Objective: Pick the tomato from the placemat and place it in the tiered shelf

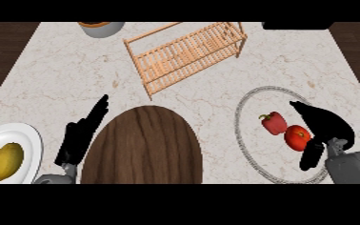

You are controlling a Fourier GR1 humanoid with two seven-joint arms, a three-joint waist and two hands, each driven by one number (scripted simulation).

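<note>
We look down on a pale marbled counter edged by dark wood at both sides. Our right hand lies over the right part of a round grey placemat, its fingers spread fairly wide and curving, the thumb reaching back toward us; it holds nothing. The tomato sits on the placemat in the hollow between those fingers and the thumb, right against the palm, though we cannot tell if it touches. Just past the tomato, away from the palm, lies a red bell pepper. Well beyond the fingertips stands the wooden tiered shelf, tilted across the counter. Our left hand rests open, fingers straight, beside a round dark wooden board; outside it a white plate carries a yellow fruit. A grey bowl sits at the far edge.
</note>
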